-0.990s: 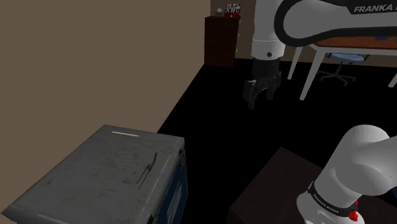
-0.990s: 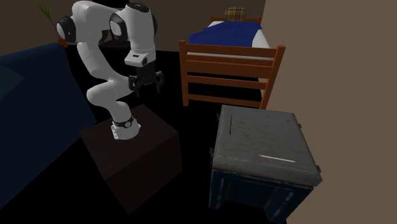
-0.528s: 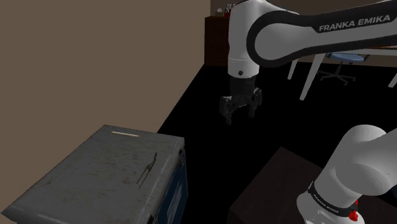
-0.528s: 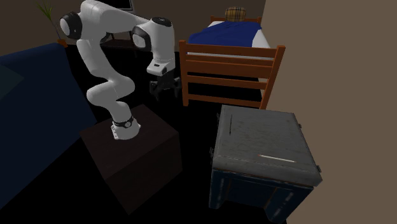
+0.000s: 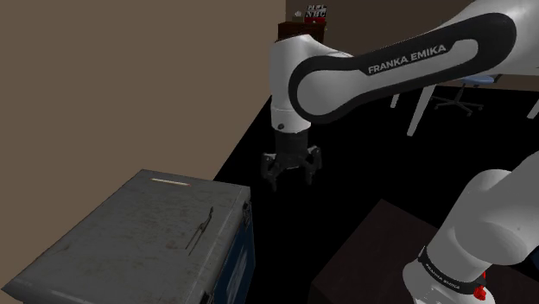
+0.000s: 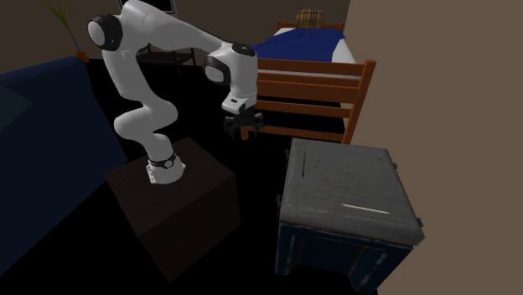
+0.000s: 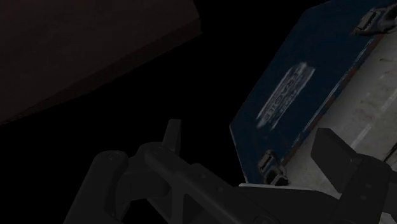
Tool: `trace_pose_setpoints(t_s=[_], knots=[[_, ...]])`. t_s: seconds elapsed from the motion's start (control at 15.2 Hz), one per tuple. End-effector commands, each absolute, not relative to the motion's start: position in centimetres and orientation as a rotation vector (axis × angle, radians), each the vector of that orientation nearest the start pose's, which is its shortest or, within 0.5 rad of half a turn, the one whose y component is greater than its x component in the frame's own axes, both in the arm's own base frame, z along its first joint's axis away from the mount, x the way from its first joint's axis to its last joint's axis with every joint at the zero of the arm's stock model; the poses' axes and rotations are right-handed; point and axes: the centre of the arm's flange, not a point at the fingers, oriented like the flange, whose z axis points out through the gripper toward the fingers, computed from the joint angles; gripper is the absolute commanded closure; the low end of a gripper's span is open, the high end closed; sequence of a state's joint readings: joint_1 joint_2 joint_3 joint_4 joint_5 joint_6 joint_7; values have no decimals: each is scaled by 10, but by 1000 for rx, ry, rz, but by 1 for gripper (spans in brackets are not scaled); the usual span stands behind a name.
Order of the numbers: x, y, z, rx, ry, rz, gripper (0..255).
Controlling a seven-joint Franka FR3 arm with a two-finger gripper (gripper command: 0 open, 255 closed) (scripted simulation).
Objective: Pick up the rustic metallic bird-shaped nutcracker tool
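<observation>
The nutcracker (image 5: 201,229) is a thin dark metal tool lying flat on the grey, worn lid of a blue-sided trunk (image 5: 121,246). In the second exterior view the nutcracker (image 6: 303,159) shows as a dark sliver near the trunk lid's (image 6: 356,180) edge closest to the arm. My black gripper (image 5: 290,175) hangs in the air, open and empty, beyond the trunk's far corner and above its lid level. The gripper (image 6: 242,131) is short of the trunk, between it and the stand. In the wrist view the fingers (image 7: 170,135) stand apart, with the trunk's blue side (image 7: 299,83) ahead.
A pale thin strip (image 5: 164,181) lies near the lid's far edge. The dark brown stand (image 6: 176,205) sits beside the trunk. A wooden bed frame (image 6: 306,80) stands behind the gripper, a tan wall (image 5: 129,86) flanks the trunk, and a desk with a chair (image 5: 466,82) is far back.
The arm has swung out toward the trunk: the gripper moved left and down in the shoulder view, right and down in the second exterior view. It stays open.
</observation>
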State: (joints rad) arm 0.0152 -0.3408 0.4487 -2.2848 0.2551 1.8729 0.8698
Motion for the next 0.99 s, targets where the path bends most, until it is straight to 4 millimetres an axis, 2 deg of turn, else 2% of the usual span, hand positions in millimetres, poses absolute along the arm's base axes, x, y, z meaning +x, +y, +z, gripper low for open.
trace_pose_setpoints(t_s=[0.0,0.92], knots=[[401,243,456,-2979,872,221,0],[508,353,373,-2743,1266,303,0]])
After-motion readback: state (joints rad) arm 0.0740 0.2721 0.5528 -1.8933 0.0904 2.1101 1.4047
